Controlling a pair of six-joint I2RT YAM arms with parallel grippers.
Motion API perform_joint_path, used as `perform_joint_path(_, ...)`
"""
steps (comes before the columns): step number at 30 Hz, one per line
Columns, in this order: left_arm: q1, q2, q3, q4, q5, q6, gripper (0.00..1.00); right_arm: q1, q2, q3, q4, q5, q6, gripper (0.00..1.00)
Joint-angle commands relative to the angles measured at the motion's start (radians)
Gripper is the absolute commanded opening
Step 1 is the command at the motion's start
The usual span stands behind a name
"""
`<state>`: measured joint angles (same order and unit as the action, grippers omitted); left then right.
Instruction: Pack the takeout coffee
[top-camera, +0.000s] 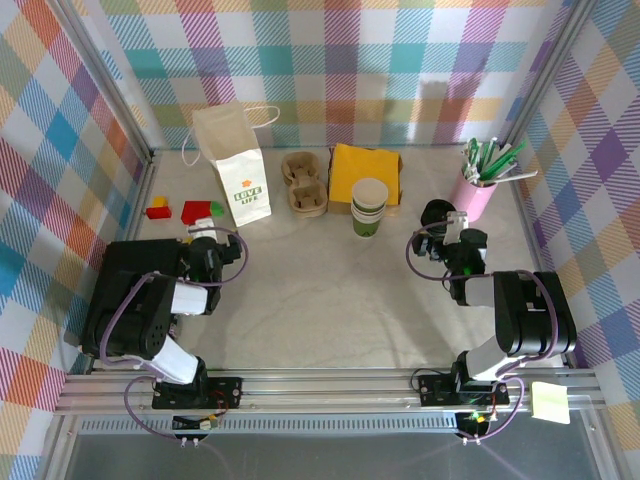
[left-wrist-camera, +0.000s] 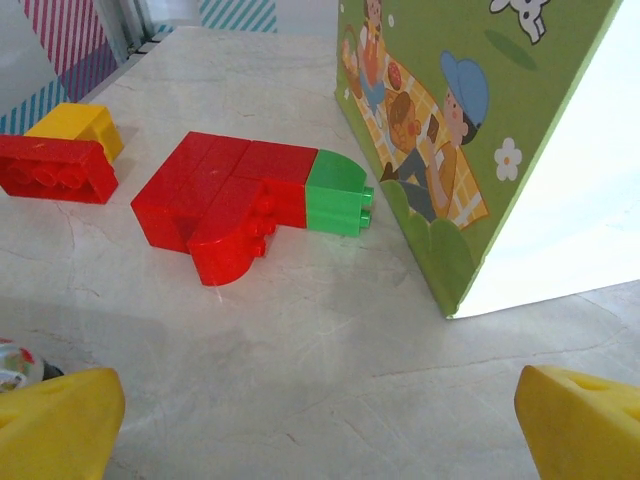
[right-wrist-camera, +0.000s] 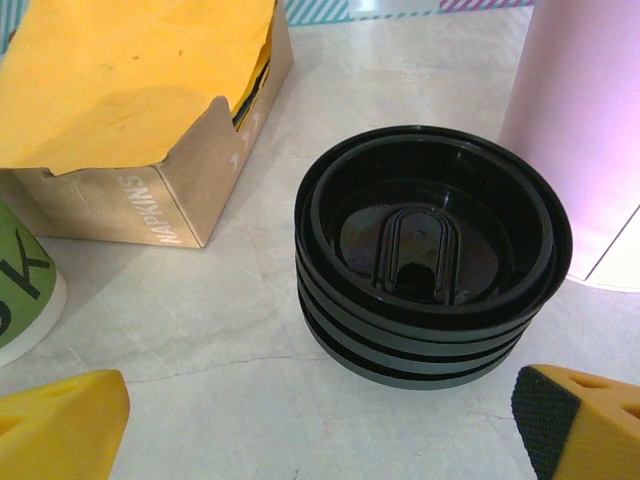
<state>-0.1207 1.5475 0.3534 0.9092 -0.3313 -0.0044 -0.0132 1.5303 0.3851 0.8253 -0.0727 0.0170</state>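
Observation:
The takeout coffee (top-camera: 369, 205) is a stack of paper cups, white on top and green below, standing mid-table in front of the napkin box. Its green base shows at the left edge of the right wrist view as the lowest cup (right-wrist-camera: 20, 285). My right gripper (top-camera: 455, 224) stands open to the cups' right, just short of a stack of black lids (right-wrist-camera: 430, 250); nothing lies between its yellow fingertips (right-wrist-camera: 60, 425). My left gripper (top-camera: 205, 230) is open too, low over the table near the toy blocks and the printed paper bag (top-camera: 232, 165), far left of the cups, with bare table between its fingertips (left-wrist-camera: 55, 425).
A brown pulp cup tray (top-camera: 304, 183) and a box of yellow napkins (top-camera: 365, 172) sit behind the cups. A pink holder of straws (top-camera: 477, 195) stands at the back right. Red, green and yellow blocks (left-wrist-camera: 240, 195) lie left of the bag (left-wrist-camera: 470, 130).

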Motion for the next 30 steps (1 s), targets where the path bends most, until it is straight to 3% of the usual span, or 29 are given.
perform_joint_path(1,-0.013,-0.075,-0.036,0.041,-0.037,0.013,1.00,0.000,-0.053,-0.043,0.083,-0.007,-0.007,0.99)
perform_joint_path(5,-0.024,-0.224,-0.034,-0.085,-0.088,0.006,1.00,0.000,-0.177,-0.033,-0.059,0.027,0.016,0.99)
perform_joint_path(11,-0.088,-0.496,0.003,-0.343,-0.205,-0.068,1.00,-0.001,-0.449,0.091,-0.543,0.071,0.209,0.99)
perform_joint_path(14,-0.127,-0.606,0.116,-0.612,-0.243,-0.146,1.00,0.000,-0.556,0.216,-0.870,0.059,0.382,0.99)
perform_joint_path(16,-0.142,-0.644,0.214,-0.813,-0.244,-0.232,1.00,0.000,-0.593,0.309,-1.043,-0.033,0.439,0.99)
perform_joint_path(18,-0.152,-0.657,0.305,-0.967,-0.198,-0.288,1.00,0.010,-0.609,0.373,-1.135,-0.109,0.454,0.99)
perform_joint_path(23,-0.162,-0.608,0.528,-1.294,-0.012,-0.397,1.00,0.078,-0.555,0.550,-1.333,-0.114,0.545,0.98)
perform_joint_path(30,-0.184,-0.578,0.655,-1.436,0.223,-0.455,1.00,0.280,-0.323,0.859,-1.568,0.070,0.587,0.98)
